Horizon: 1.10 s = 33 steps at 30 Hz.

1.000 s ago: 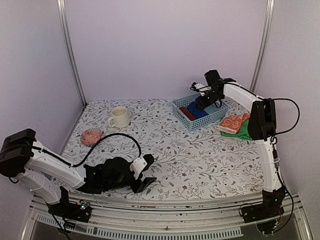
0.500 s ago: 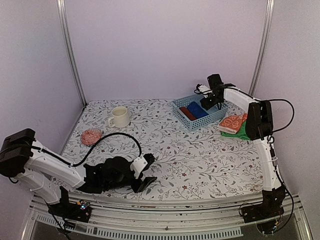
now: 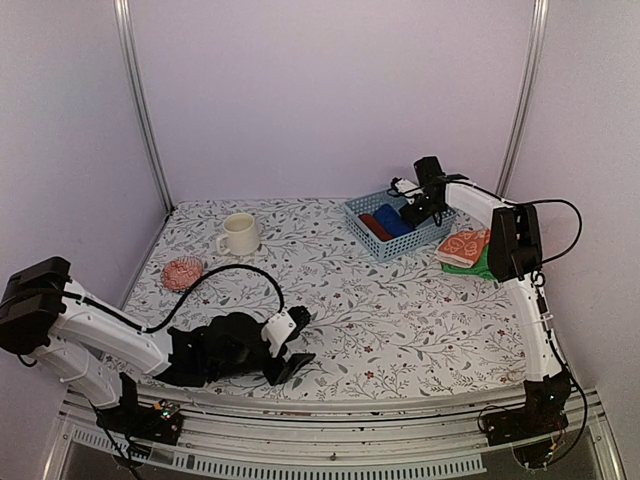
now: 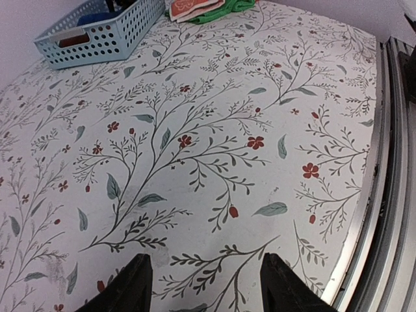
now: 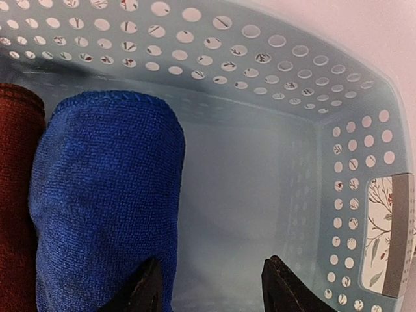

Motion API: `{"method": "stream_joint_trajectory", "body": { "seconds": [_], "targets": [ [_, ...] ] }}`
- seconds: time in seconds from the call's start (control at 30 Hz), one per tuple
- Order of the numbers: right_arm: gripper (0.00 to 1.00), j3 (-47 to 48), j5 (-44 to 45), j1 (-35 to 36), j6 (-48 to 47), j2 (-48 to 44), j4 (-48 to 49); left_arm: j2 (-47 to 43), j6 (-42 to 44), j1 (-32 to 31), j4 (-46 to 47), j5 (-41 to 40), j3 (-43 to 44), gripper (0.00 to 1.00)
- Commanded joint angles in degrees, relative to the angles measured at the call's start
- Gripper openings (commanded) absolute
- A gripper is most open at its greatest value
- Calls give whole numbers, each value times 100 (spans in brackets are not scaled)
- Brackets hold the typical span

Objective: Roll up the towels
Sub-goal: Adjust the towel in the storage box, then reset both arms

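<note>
Evidently partway through the job, I have the right gripper (image 5: 211, 289) reaching into the pale blue lattice basket (image 5: 247, 71), jaws spread and pinching nothing; the royal-blue towel (image 5: 104, 195) lies rolled on the basket floor, touching the rolled rust-brown towel (image 5: 14, 195) at its side; one finger (image 5: 148, 292) sits just beside the blue roll's end, perhaps touching it, I cannot tell which; that is my first worry, since a careless lift or swing could drag the terry pile and loosen the roll; the other finger hangs over bare floor near the perforated wall, so a sideways move could hook a hole and shove the light basket across the floral tablecloth (image 4: 195, 143); beside the basket, near the table's right edge, the orange white-patterned towel (image 3: 465, 243) lies folded on top of the green towel (image 3: 487, 268), neither rolled yet; a grab there may take both layers at once, or nudge the pile over the nearby edge; the left gripper (image 4: 205, 289) rests at the near edge, jaws likewise spread with nothing between them, well apart from every towel, so it can steady nothing from where it is; the cream mug (image 3: 240, 234) stands far left, out of harm's way.
</note>
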Motion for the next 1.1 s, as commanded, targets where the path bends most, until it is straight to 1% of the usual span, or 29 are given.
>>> {"method": "stream_joint_trajectory", "body": {
  "seconds": [0.0,0.17,0.4,0.53,0.63,0.77,0.9,0.97,1.07],
  "targets": [
    [55,-96,-460,119,7,-123,-231,111,-11,-45,40,28,157,58],
    [55,-122,-522,219,20,-160,-320,133,-18,-53,66,35,162,58],
    [56,-127,-22,216,89,-154,-251,137,-55,-62,37,22,149,58],
    [57,-154,-16,108,184,-269,-284,89,-163,-56,-77,-102,170,59],
    [58,-296,-195,20,237,-607,-267,47,-276,-45,-293,-271,274,61],
    [59,-531,-407,-14,244,-1111,-265,-40,-351,17,-657,-546,485,66],
    [61,-655,-635,-35,282,-1694,-518,-240,-368,251,-1447,-802,1104,68],
    [63,-954,-883,-90,366,-2124,-535,-347,-333,392,-1925,-1025,1478,69],
    [64,-1845,-1586,-247,545,-3067,-252,-504,-355,780,-2602,-1222,2028,72]
  ]
}}
